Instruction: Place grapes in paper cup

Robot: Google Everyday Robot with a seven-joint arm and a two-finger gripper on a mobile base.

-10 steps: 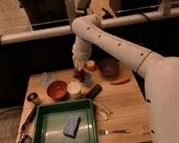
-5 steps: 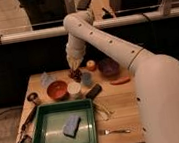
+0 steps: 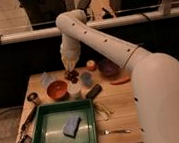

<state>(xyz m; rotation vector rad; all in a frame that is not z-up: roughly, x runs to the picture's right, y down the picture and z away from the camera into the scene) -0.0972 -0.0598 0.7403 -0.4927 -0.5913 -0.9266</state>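
My gripper hangs from the white arm over the back of the table, pointing down. It is shut on the grapes, a dark purple-red bunch that hangs right under it. The paper cup, short and white, stands on the table just in front of and below the grapes. The grapes are above the cup's far rim and outside the cup.
An orange-red bowl stands left of the cup and a light-blue cup to its right. Behind are an orange fruit and a purple bowl. A carrot, a black block, a green tray holding a sponge, and a fork are nearby.
My gripper has moved left with the grapes, from above the light-blue cup to near the paper cup.
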